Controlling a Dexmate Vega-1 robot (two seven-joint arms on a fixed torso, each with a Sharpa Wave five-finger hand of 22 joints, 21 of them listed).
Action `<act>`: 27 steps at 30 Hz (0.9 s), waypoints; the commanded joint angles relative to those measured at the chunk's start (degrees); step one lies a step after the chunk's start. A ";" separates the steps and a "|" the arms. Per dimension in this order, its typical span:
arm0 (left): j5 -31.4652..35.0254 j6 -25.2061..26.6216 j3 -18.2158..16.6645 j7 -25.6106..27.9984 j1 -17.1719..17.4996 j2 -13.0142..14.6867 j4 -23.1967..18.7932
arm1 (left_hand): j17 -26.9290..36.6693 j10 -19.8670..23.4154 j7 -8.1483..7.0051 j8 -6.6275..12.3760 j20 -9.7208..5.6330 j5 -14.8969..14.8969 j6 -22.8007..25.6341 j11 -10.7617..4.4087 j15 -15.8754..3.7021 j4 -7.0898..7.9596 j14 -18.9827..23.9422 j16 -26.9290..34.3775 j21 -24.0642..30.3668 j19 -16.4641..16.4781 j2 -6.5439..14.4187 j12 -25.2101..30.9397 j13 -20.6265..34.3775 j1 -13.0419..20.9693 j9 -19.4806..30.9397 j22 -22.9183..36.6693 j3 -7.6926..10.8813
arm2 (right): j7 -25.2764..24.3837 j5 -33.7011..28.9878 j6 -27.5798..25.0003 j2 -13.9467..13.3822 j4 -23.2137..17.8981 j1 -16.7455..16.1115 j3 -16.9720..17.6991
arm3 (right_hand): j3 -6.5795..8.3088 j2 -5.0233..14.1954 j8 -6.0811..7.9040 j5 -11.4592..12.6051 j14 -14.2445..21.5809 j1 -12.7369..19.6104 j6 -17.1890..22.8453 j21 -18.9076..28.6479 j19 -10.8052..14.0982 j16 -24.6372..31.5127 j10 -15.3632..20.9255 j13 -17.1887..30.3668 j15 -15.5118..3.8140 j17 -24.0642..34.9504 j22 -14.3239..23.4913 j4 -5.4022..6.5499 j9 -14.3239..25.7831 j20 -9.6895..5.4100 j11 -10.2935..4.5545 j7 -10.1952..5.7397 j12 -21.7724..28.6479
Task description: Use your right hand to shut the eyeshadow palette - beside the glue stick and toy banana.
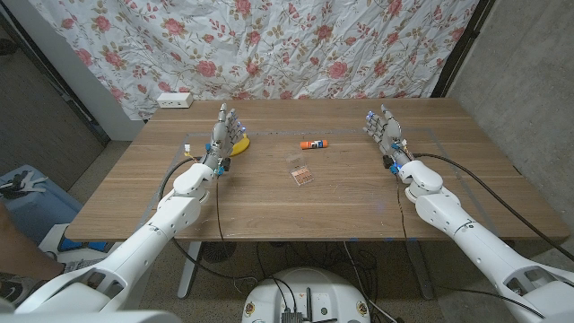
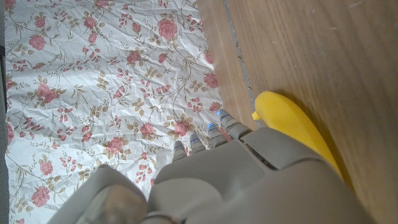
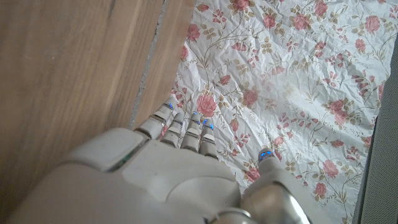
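Observation:
The eyeshadow palette point(image 1: 303, 172) lies open near the middle of the table, a small clear case with reddish pans. The glue stick point(image 1: 314, 144) lies just behind it, orange cap toward the left. The yellow toy banana point(image 1: 240, 145) point(image 2: 295, 124) lies at the left, right beside my left hand point(image 1: 221, 133) point(image 2: 249, 180), which stands with fingers straight and holds nothing. My right hand point(image 1: 386, 133) point(image 3: 180, 174) stands at the right of the table, fingers extended and empty, well away from the palette.
A white power strip point(image 1: 174, 100) sits at the table's far left corner. A flowered cloth point(image 1: 269, 45) hangs behind the table. Black cables run along both forearms. A blue bin point(image 1: 27, 188) stands on the floor at left.

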 commanded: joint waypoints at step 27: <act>-0.01 0.02 -0.01 0.01 0.02 0.02 -0.04 | 0.16 0.08 -0.29 0.32 -0.48 0.36 0.05 -0.51 -4.09 0.49 -0.45 0.43 0.36 0.46 -0.20 0.28 0.17 0.71 0.17 0.22 -0.01 | 5.28 -9.53 6.78 -2.19 4.06 5.42 -4.22 | 0.82 1.00 0.20 0.44 -0.11 1.26 0.44 0.11 -1.01 -0.19 -0.24 -0.01 -1.26 -0.64 0.21 -1.03 0.20 -0.61 -0.40 -0.32 -0.04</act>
